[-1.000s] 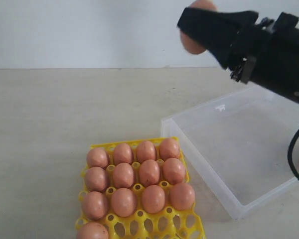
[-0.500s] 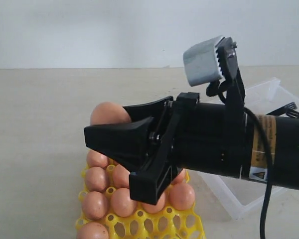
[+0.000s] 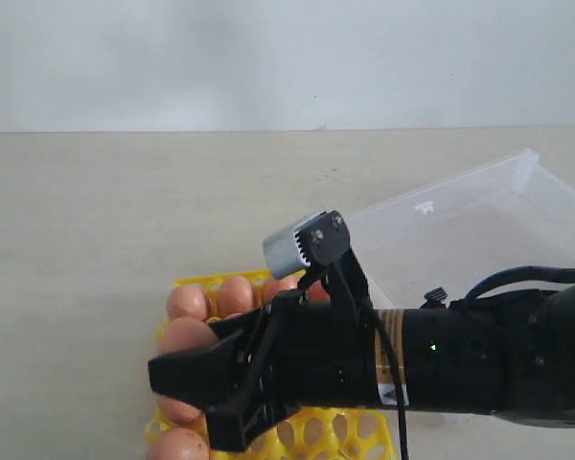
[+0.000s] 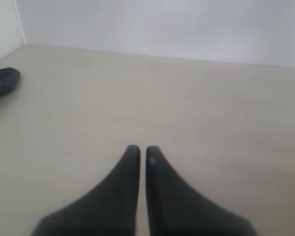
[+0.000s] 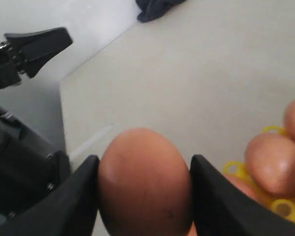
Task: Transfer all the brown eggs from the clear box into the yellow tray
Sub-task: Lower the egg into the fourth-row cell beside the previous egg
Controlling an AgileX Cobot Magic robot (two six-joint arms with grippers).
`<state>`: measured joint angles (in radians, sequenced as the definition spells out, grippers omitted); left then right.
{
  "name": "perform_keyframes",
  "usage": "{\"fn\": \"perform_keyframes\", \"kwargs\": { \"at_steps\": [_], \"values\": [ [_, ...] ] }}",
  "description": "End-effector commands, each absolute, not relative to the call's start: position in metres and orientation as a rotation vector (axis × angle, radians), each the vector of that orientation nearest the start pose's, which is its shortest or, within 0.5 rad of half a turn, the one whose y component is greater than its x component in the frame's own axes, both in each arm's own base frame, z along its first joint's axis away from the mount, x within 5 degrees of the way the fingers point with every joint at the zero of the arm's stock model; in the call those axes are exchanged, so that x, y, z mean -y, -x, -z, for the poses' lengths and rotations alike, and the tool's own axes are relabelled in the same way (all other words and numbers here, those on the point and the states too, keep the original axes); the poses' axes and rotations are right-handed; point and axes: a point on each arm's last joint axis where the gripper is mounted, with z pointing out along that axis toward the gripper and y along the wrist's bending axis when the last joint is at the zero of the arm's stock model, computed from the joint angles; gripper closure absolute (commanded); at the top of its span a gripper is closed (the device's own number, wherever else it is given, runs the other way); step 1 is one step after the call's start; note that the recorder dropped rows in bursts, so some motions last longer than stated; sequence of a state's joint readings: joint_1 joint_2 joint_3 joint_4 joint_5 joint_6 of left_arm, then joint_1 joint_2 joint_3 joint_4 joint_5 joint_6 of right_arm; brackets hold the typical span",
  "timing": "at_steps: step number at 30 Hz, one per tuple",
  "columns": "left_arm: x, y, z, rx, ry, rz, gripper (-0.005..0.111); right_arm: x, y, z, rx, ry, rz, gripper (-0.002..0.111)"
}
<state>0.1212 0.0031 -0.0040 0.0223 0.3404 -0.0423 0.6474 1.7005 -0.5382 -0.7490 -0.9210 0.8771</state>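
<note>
Now the right gripper (image 3: 187,383) has come down from high above the clear box (image 3: 479,220) to the left side of the yellow tray (image 3: 316,436), and it is lower than half a second ago. Its jaws stand rather wide and press on both sides of one brown egg (image 5: 144,182), which is close over the tray, beside the seated eggs (image 3: 235,295). The arm now hides most of the tray and the near part of the box. The left gripper (image 4: 138,150) hovers over the bare table (image 4: 211,108), with its jaws almost together and nothing between them.
</note>
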Motion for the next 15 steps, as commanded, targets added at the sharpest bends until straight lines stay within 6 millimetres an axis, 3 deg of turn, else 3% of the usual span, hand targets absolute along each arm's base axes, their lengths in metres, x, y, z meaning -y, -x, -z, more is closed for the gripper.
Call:
{"fn": "perform_keyframes", "kwargs": {
  "at_steps": [1, 4, 10, 15],
  "values": [
    [-0.007, -0.053, -0.183, -1.816, 0.128, -0.078, 0.103, -0.218, -0.187, -0.153, -1.896, 0.857, -1.320, 0.108],
    [-0.007, -0.053, -0.183, -1.816, 0.128, -0.078, 0.103, -0.218, -0.184, -0.143, -1.937, 0.891, -1.332, 0.108],
    [-0.007, -0.053, -0.183, -1.816, 0.128, -0.078, 0.103, -0.217, -0.192, -0.139, -1.978, 0.797, -1.274, 0.108],
    [-0.007, -0.053, -0.183, -1.816, 0.128, -0.078, 0.103, -0.215, -0.192, -0.133, -2.007, 0.864, -1.189, 0.108]
  ]
}}
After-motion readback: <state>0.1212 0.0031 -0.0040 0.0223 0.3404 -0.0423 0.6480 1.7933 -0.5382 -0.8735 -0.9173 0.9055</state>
